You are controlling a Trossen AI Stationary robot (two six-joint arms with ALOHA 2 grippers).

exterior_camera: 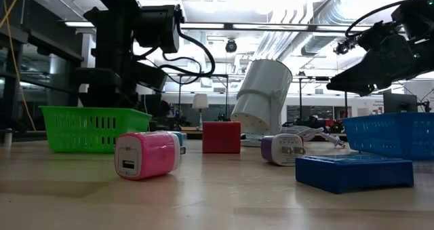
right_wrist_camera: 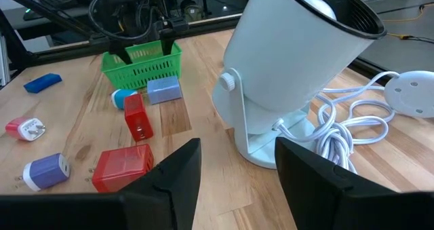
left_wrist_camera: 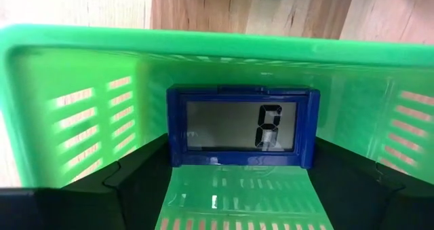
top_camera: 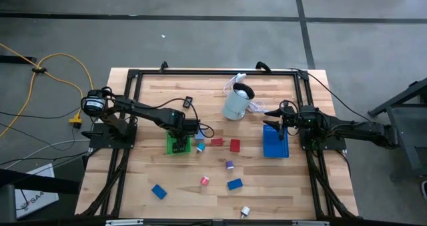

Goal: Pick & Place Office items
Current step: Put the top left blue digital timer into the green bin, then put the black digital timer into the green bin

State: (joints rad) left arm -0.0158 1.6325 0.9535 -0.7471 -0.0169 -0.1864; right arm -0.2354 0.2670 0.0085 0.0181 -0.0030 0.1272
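Nearest the table-level camera lie a flat blue block (exterior_camera: pixel 354 171) and a pink charger cube (exterior_camera: pixel 146 155), both on the bare wood table (top_camera: pixel 133 193).

Of the big things, the pale cylindrical appliance (top_camera: pixel 237 103) with its white cord (right_wrist_camera: pixel 352 131) stands tilted mid-table. The blue tray (top_camera: pixel 275 143) sits under the right gripper (right_wrist_camera: pixel 234 169), whose fingers are partly open and empty above it. The green tray (top_camera: pixel 177 143) sits under the left gripper (left_wrist_camera: pixel 237 189); its fingers flank a blue digital clock (left_wrist_camera: pixel 243 127) inside the tray, but whether they pinch it or have let go cannot be told.

The remaining office items are scattered between and in front of the trays: a red box (right_wrist_camera: pixel 122 167), a red plug (right_wrist_camera: pixel 137 118), a purple charger (right_wrist_camera: pixel 46 171), a white-and-red adapter (right_wrist_camera: pixel 23 128).

These pieces look light, rigid and smooth-sided plastic, so likely slippery. Gripping across the flat parallel faces, clear of the prongs, seems safest.
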